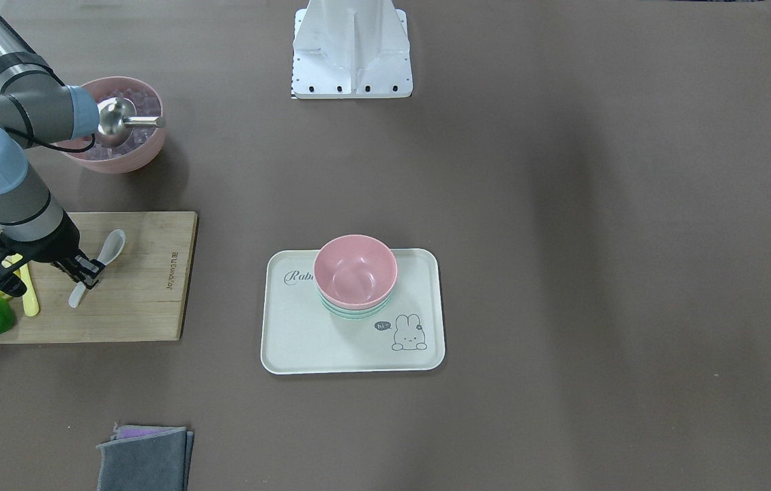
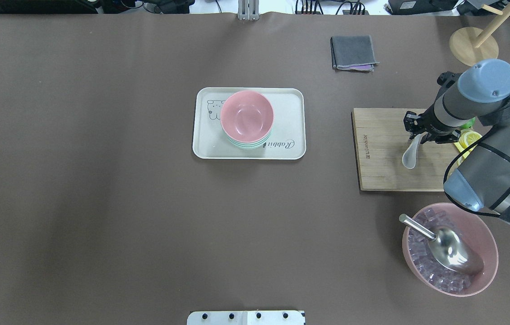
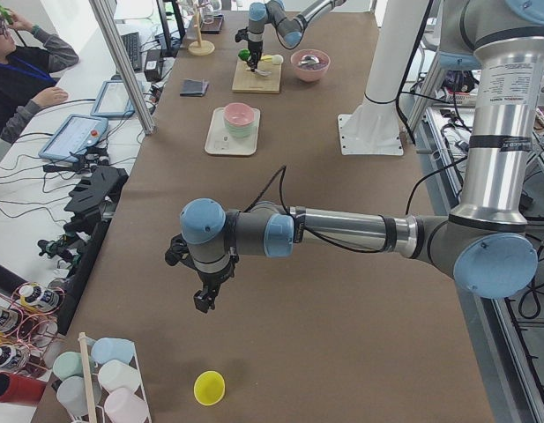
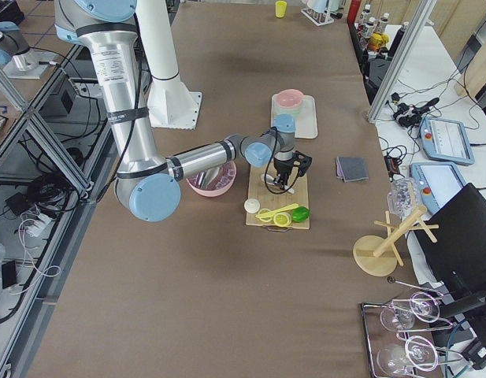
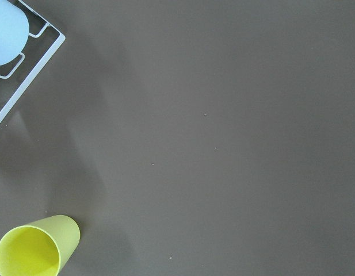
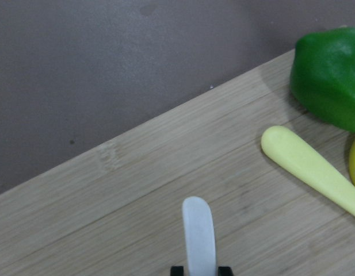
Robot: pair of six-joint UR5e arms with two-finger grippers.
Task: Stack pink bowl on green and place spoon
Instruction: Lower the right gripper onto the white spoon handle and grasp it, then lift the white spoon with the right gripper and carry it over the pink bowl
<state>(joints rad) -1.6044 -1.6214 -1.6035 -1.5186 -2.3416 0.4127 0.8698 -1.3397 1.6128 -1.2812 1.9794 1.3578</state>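
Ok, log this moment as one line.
stack: round pink bowl nested on green bowl, done | right gripper: closing on white spoon, spoon on wooden board | left gripper: away from bowls, state unclear

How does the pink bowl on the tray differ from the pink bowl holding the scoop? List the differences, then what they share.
Size: the tray bowl is smaller than the scoop bowl. Contents: the tray bowl is empty; the scoop bowl holds clear cubes and a metal scoop. Support: the tray bowl sits stacked on a green bowl; the scoop bowl stands directly on the table. Both are pink, round and upright.
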